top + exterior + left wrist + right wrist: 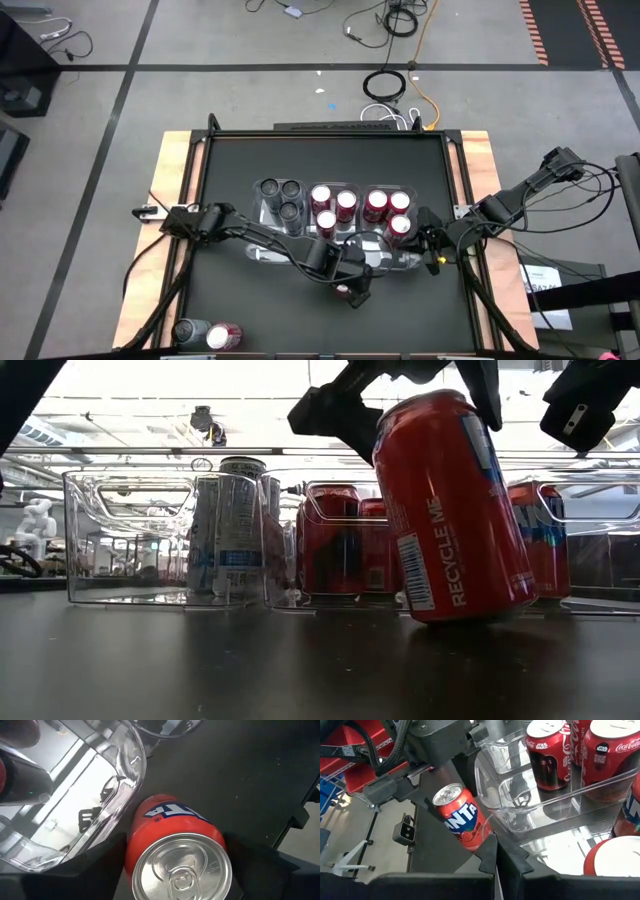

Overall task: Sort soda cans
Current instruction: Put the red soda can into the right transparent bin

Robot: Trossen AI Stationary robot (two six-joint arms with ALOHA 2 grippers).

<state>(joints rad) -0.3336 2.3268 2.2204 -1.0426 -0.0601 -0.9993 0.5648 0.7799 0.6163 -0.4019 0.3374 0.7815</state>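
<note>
Clear plastic trays (300, 222) sit mid-table w/ the soda cans grouped by kind: silver/grey cans (281, 197) in the left tray, red cans (333, 208) in the middle compartment, more red ones (388, 212) to the right, so sorting looks well along. Two loose cans (207, 335), one silver and one red, lie at the near left edge, prob. waiting their turn. The left gripper (352, 290) hangs just in front of the trays over a red Fanta can (455, 510), which tilts on the mat; jaws are spread wide either side of the can's top, whether gripping or just off it I can't tell. Right gripper (432, 255) waits beside the trays' right end, fingers pressed together, holding nothing.
</note>
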